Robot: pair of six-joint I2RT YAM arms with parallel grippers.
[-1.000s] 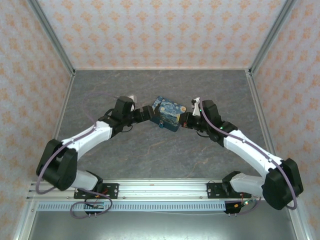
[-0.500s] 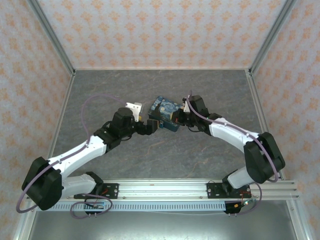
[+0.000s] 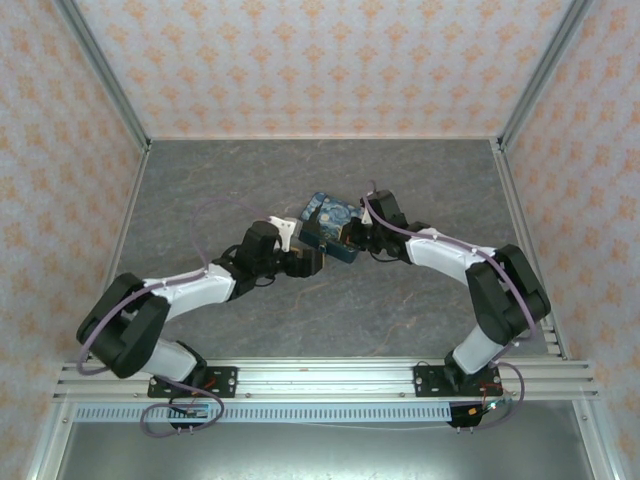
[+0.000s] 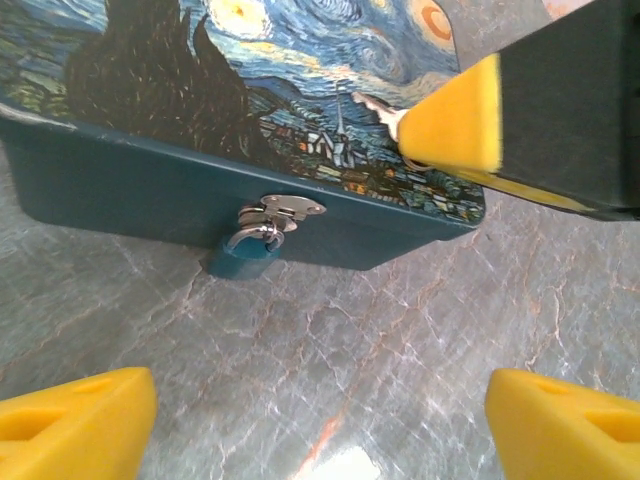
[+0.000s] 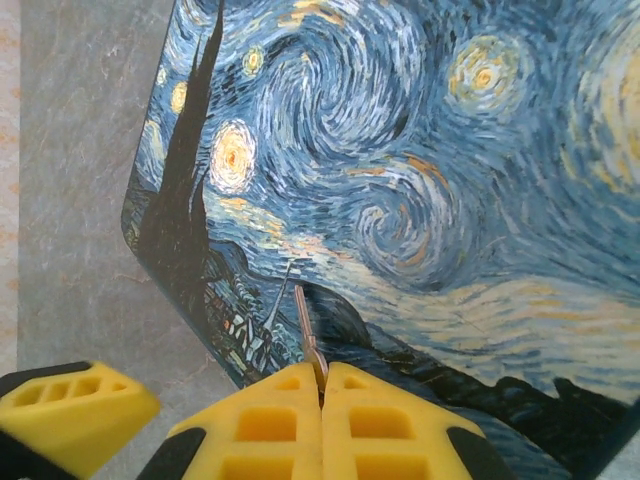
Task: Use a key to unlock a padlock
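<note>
The small teal padlock hangs by its thin shackle from the silver hasp on the front wall of the swirl-printed tin, its body resting on the table. My left gripper is open and above the table in front of the lock, with nothing between its fingers. My right gripper is shut on the key, whose thin blade sticks out over the tin's lid. From above, the two grippers meet at the tin's near edge, left gripper and right gripper.
The tin sits mid-table on the grey marbled top. Patterned walls and metal posts enclose the space. One yellow finger of the left gripper lies near the tin's corner.
My left gripper has swung from the tin's left side round to its near front. My right gripper has moved left over the lid with the key.
</note>
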